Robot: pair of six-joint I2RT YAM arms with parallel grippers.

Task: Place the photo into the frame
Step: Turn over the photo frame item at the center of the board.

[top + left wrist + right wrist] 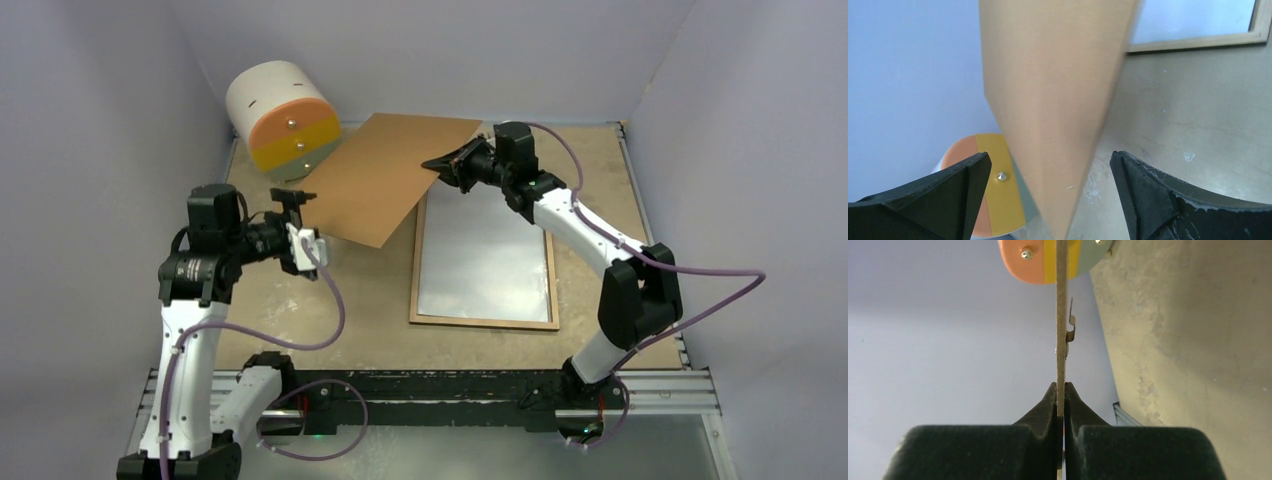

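On the right half of the tabletop the frame lies flat with its light-wood rim facing up, its long sides running away from the arm bases. Inside the rim we see only a pale grey sheen, and we cannot tell whether that is bare glass or the pale back of the photo.

Above the frame's far left corner the right tool is clamped on the middle of the right edge of the brown backing panel. Its wrist view shows both fingers pressed flat against the thin board, seen edge-on, with a small metal clip standing off the board's right face. The panel hangs off the tabletop, tilted, and stretches leftward from that grip.

At the panel's near left corner sits the left tool, its fingers spread wide apart. From its wrist camera the board's corner points down between the two fingers, and neither appears to touch it.

Behind the panel, in the far left corner, rests a white drum with an orange, yellow and grey-green end face.
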